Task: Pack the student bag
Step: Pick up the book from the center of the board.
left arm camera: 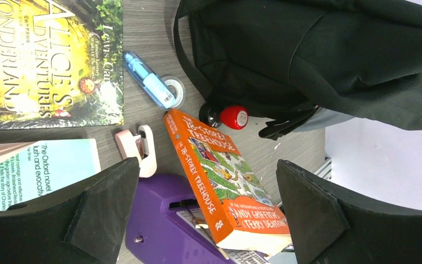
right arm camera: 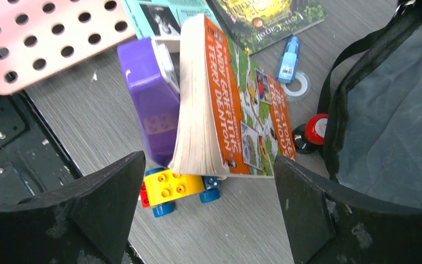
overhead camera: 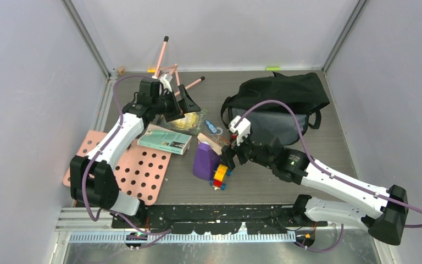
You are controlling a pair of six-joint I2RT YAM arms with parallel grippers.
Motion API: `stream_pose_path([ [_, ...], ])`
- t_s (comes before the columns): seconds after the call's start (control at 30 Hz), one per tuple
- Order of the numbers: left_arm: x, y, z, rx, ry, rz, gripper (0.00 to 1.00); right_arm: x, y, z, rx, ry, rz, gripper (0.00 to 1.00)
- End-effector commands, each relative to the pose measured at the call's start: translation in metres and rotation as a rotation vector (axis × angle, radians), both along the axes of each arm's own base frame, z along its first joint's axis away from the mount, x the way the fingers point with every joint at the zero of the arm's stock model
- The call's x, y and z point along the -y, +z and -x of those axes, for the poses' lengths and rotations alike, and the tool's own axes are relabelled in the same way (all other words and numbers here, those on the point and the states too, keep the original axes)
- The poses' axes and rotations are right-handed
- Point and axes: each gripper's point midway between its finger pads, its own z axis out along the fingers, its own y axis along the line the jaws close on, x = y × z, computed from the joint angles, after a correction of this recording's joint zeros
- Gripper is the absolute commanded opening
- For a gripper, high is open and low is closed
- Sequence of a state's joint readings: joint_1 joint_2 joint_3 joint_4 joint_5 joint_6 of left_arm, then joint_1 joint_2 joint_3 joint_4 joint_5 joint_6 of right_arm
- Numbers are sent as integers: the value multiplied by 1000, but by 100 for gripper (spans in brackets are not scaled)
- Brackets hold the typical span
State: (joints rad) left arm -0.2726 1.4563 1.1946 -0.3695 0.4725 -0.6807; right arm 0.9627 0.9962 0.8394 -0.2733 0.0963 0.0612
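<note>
**Both Grippers Spread Over Loose Items; Bag at Far Right**

We found the student bag lying on the far right part of the table. Its mouth was turned toward the middle and its grey lining showed.

The left gripper hung over the far left part of the table. Its jaws were spread wide, with nothing between the pads. Beneath it lay a copy of Alice's Adventures in Wonderland. A teal book lay just beside that copy and overlapped the far corner of a pink pegboard.

The right gripper hovered over the middle of the table. Its jaws were likewise spread, and the pads touched nothing. Below it, an orange paperback leaned tilted against a purple container. A toy car of yellow, red and blue blocks stood at the foot of the paperback.

Between the paperback and the bag we noted three small items:
- A red-capped black item lay just beside the bag's edge.
- A blue tube lay against a clear tape ring.

A small pink-and-white dispenser lay beside the purple container.
</note>
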Motion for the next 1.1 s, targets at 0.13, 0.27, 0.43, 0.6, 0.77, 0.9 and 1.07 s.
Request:
stream_pose_path([
  [0.13,-9,29,-4,134,-60,-81,100,3,-24,-3,163,34,10,94],
  [0.27,-21,26,-7,162,-38,-110,100,3,-35,-9,240,25,5,94],
  [0.43,-30,20,-12,156,-29,-88,100,1,-49,-27,352,-23,44,94],
  [0.6,-36,15,-11,131,-31,-66,100,-5,-46,-47,489,-70,52,93],
  [0.77,-37,13,-11,127,-26,-54,100,-16,-46,-59,547,-90,42,76],
  [0.9,-40,13,-12,126,-21,-53,100,-19,-48,-60,528,-85,53,46],
  [1.07,-40,15,-10,141,-28,-55,100,-13,-42,-56,451,-108,54,2],
])
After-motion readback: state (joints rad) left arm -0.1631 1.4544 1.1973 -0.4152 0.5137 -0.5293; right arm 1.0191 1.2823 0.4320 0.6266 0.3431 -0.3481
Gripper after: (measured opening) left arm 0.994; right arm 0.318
